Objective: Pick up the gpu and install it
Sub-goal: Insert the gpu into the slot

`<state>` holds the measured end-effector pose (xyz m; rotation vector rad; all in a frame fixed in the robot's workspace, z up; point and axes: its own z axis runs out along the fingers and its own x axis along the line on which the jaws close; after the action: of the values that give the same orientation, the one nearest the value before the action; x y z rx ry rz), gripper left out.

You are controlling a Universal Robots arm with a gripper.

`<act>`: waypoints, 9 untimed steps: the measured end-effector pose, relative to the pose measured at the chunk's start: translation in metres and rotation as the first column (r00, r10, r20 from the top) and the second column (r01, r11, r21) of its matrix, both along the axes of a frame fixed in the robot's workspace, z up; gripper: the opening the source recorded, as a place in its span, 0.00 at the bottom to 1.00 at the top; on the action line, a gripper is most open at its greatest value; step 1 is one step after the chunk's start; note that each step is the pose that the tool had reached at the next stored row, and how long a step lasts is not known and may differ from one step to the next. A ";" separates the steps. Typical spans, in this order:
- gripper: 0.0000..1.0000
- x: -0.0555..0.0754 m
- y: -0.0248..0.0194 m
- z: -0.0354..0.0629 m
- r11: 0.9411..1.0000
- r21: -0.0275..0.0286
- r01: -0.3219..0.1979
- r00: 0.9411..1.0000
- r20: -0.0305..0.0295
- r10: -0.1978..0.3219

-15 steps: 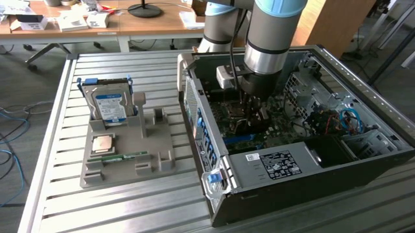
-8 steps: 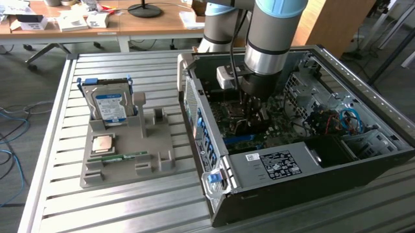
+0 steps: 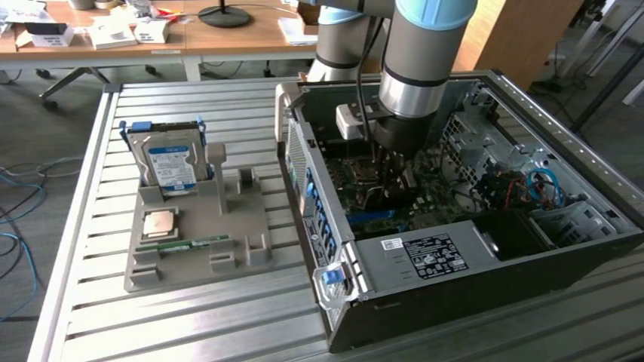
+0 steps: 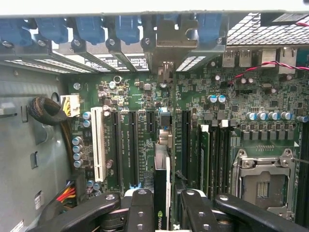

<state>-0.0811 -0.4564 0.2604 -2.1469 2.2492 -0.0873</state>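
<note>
1. In the wrist view you see the gripper [image 4: 161, 212] partly closed, its black fingers [image 4: 140, 210] pressed on either side of the gpu [image 4: 161, 193], which stands on edge between them.
2. You hold the gpu with its thin edge toward the camera; a small green logo shows on its dark face near the fingers.
3. Its long axis runs from the gripper toward the rear wall of the case, parallel to the expansion slots [image 4: 118, 145], and its silver bracket [image 4: 165, 72] sits at the far end, against the slot openings.
4. You find the card over the motherboard [image 4: 241, 96], between the black slots and the memory slots; whether it is fully seated you cannot tell.
5. Beside it stand a white slot [image 4: 98, 142] and the empty processor socket [image 4: 263, 181].
6. In the exterior view the arm [image 3: 412, 83] reaches down into the open computer case [image 3: 453, 226] right of centre.
7. Toward the left of that frame, a grey holder tray [image 3: 191, 234] carries a hard drive [image 3: 169, 162], a processor [image 3: 161, 224] and a memory stick [image 3: 184, 244].
</note>
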 end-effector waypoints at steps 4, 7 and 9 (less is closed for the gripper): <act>0.26 0.000 0.0000 -0.0007 1.000 0.000 0.000 1.000 0.000 0.000; 0.26 0.000 0.0000 -0.0017 1.000 0.000 0.000 1.000 0.000 0.000; 0.26 0.000 -0.0001 -0.0018 1.000 0.000 0.000 1.000 0.000 0.000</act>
<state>-0.0811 -0.4565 0.2586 -2.1471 2.2494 -0.0875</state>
